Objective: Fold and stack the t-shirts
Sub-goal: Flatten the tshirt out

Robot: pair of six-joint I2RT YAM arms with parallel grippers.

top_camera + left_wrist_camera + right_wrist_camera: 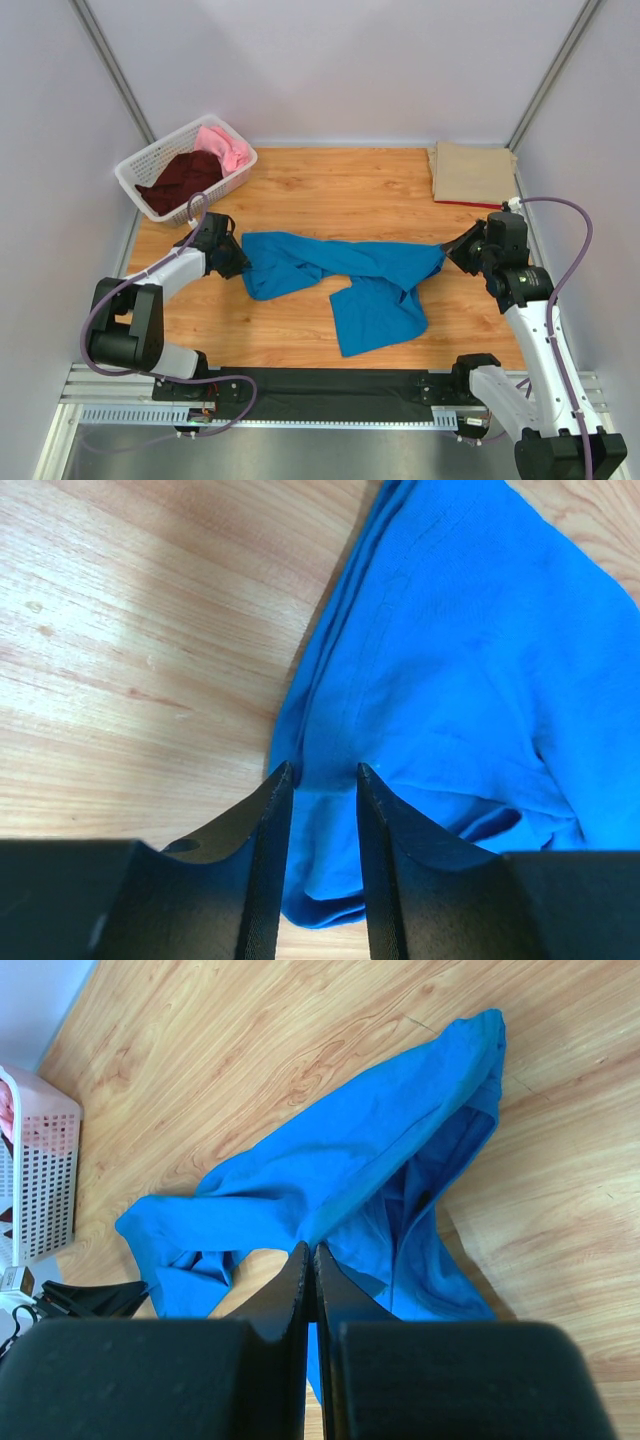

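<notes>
A bright blue t-shirt [350,270] lies crumpled and stretched across the middle of the wooden table [330,185]. My left gripper [238,262] is at its left end. In the left wrist view the gripper [322,770] is open, its fingers straddling the blue cloth [450,660] near its edge. My right gripper [452,250] is at the shirt's right end. In the right wrist view it [312,1248] is shut on a fold of the blue shirt [350,1160], which hangs slightly lifted. A folded tan t-shirt [472,170] lies at the back right, over a red one [470,204].
A white lattice basket [135,170] stands at the back left, holding a dark maroon shirt [180,180] and a pink shirt [225,148]. It also shows in the right wrist view [40,1160]. Grey walls enclose the table on three sides.
</notes>
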